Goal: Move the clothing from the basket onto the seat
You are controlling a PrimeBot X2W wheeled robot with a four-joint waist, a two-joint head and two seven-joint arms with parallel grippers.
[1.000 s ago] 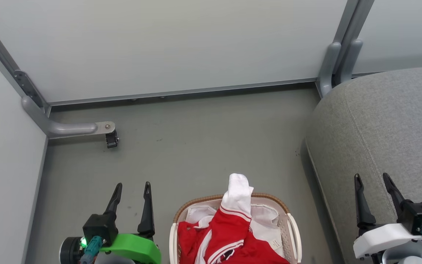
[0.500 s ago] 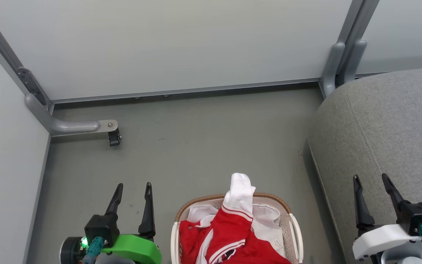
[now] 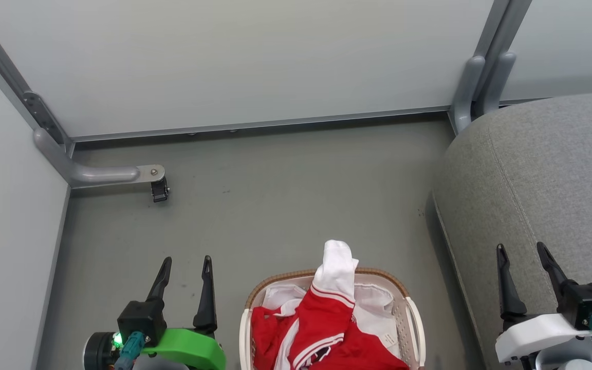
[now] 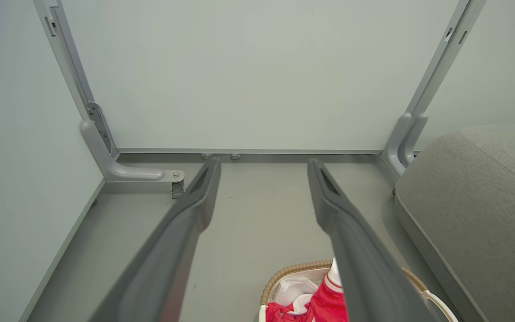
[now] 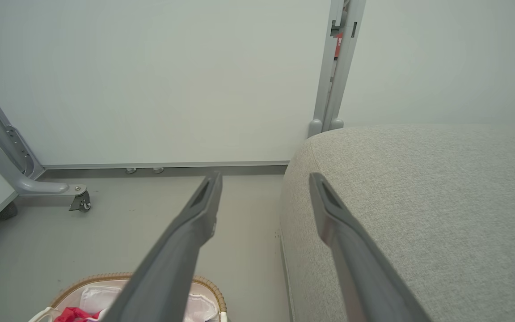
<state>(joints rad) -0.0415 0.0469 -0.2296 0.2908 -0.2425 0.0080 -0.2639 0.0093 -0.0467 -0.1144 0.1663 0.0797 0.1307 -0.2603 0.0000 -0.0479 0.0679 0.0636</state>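
Red clothing (image 3: 327, 326) sits in the basket (image 3: 415, 324).
Your left gripper (image 3: 187, 258) and right gripper (image 3: 521, 245) gape empty; grey seat (image 3: 548, 180) lies right.

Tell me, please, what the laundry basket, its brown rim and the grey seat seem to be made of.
Laundry basket: likely white plastic, smooth; its wall shows rows of small holes.
Brown rim: looks woven, perhaps rattan or an imitation; a braided pattern shows.
Grey seat: upholstery fabric, matt, with a coarse weave and stitched seams.
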